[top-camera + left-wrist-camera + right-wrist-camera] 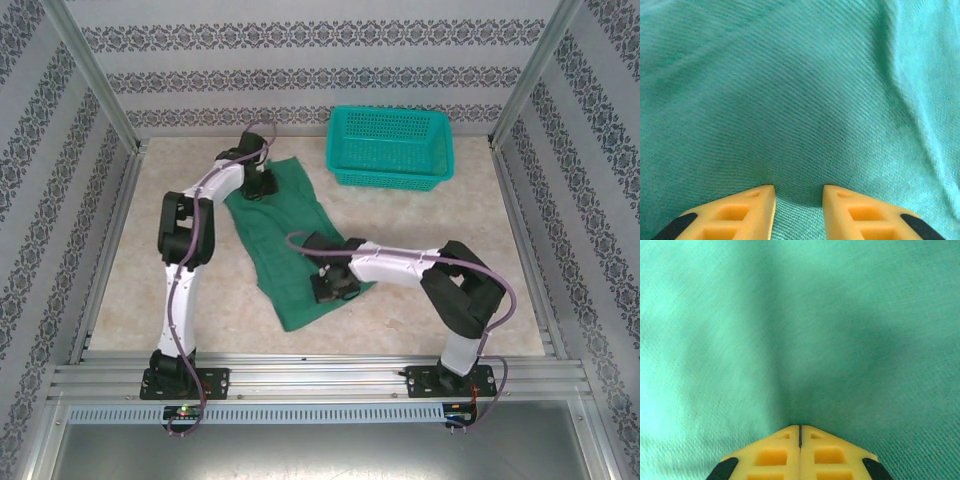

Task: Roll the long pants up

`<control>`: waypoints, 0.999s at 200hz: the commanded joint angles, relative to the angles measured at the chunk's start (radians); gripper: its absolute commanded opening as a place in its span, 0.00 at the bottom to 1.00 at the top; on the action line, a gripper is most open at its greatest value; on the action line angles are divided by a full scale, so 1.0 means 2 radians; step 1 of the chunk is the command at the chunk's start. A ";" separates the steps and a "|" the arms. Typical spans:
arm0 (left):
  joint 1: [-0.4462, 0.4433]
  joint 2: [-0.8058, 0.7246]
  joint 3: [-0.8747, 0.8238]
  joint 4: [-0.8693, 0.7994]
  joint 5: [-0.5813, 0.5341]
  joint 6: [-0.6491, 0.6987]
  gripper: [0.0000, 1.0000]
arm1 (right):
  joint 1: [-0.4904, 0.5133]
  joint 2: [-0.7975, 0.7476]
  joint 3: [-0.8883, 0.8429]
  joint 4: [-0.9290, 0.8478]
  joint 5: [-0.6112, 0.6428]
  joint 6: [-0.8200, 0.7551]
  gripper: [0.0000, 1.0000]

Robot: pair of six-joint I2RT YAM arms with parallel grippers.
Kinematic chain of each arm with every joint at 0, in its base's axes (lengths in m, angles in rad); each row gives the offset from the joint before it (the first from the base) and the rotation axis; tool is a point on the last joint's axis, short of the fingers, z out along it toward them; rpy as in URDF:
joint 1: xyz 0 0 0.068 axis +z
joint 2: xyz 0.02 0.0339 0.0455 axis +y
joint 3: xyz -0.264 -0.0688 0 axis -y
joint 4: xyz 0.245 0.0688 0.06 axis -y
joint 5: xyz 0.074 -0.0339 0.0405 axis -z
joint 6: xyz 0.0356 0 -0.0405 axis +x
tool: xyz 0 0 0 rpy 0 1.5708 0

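The long pants (272, 238) lie flat on the table as a dark green strip, running from the back left toward the front middle. My left gripper (260, 186) rests on their far end. In the left wrist view its yellow fingertips (799, 187) stand apart, open, pressing on the green cloth (800, 90) with nothing pinched between them. My right gripper (333, 287) sits at the pants' right edge near their front end. Its tips (800, 426) are shut together, and the cloth (840, 340) rises in a crease that runs into them.
A teal mesh basket (390, 147) stands at the back right, apart from the pants. Metal frame rails (110, 250) border the beige table (420, 230) on both sides. Bare tabletop lies to the right of the pants and in front of the basket.
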 commanded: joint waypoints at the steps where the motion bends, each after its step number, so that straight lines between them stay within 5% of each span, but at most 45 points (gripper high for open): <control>1: -0.028 0.070 0.100 -0.065 0.011 0.032 0.36 | 0.042 -0.016 -0.023 -0.038 -0.051 0.031 0.00; 6: -0.032 0.080 0.122 -0.070 0.012 0.034 0.41 | 0.047 -0.022 -0.021 -0.039 -0.049 0.031 0.00; 17: -0.039 0.095 0.155 -0.071 0.018 0.041 0.94 | 0.054 -0.042 -0.018 -0.050 -0.034 0.025 0.00; 20: -0.040 0.096 0.159 -0.069 0.018 0.042 0.99 | 0.054 -0.049 -0.017 -0.053 -0.028 0.023 0.00; 43: -0.047 0.061 0.138 -0.034 0.001 0.046 1.00 | 0.057 -0.124 -0.008 -0.095 0.088 0.020 0.04; 44: -0.047 0.058 0.135 -0.032 0.000 0.046 1.00 | 0.059 -0.132 -0.008 -0.100 0.102 0.021 0.17; 54: -0.049 0.018 0.087 -0.005 -0.013 0.051 1.00 | 0.065 -0.176 -0.011 -0.116 0.183 0.027 0.61; 55: -0.049 0.013 0.082 -0.002 -0.014 0.052 1.00 | 0.067 -0.186 -0.014 -0.118 0.201 0.029 0.77; 56: -0.050 0.009 0.077 0.001 -0.015 0.053 1.00 | 0.067 -0.186 -0.014 -0.118 0.201 0.029 0.77; 57: -0.050 0.004 0.072 0.003 -0.017 0.053 1.00 | 0.069 -0.195 -0.017 -0.119 0.218 0.031 0.91; 61: -0.050 -0.014 0.048 0.015 -0.019 0.055 1.00 | 0.071 -0.217 -0.026 -0.118 0.245 0.034 0.97; 81: -0.050 -0.116 -0.070 0.054 -0.014 0.066 1.00 | 0.043 -0.298 -0.086 -0.063 0.277 0.026 0.98; 91: -0.052 -0.162 -0.130 0.069 -0.036 0.053 1.00 | 0.000 -0.321 -0.116 -0.038 0.247 0.038 0.98; 104: -0.051 -0.229 -0.232 0.123 0.002 0.061 1.00 | -0.070 -0.328 -0.146 -0.001 0.164 0.044 0.98; 121: -0.050 -0.302 -0.340 0.155 0.032 0.026 1.00 | -0.126 -0.292 -0.144 0.012 0.116 0.028 0.96; 126: -0.050 -0.314 -0.354 0.145 0.059 0.023 0.98 | -0.132 -0.276 -0.136 0.009 0.112 0.013 0.86; 129: -0.051 -0.319 -0.363 0.139 0.069 0.020 0.91 | -0.136 -0.266 -0.129 0.007 0.107 0.001 0.70; 132: -0.052 -0.325 -0.371 0.139 0.078 0.018 0.72 | -0.138 -0.257 -0.122 0.005 0.106 -0.009 0.48; 136: -0.053 -0.334 -0.388 0.143 0.094 0.015 0.32 | -0.139 -0.242 -0.112 -0.001 0.109 -0.016 0.03; 140: -0.055 -0.344 -0.406 0.150 0.108 0.011 0.01 | -0.139 -0.229 -0.100 -0.013 0.118 -0.018 0.00; 166: -0.082 -0.420 -0.511 0.175 0.078 -0.014 0.00 | -0.133 -0.184 -0.066 -0.007 0.103 -0.025 0.00; 196: -0.146 -0.476 -0.546 0.048 -0.016 0.027 0.00 | -0.130 -0.160 -0.065 0.012 0.056 -0.018 0.00; 200: -0.162 -0.485 -0.550 0.031 -0.034 0.031 0.08 | -0.130 -0.155 -0.065 0.012 0.051 -0.019 0.00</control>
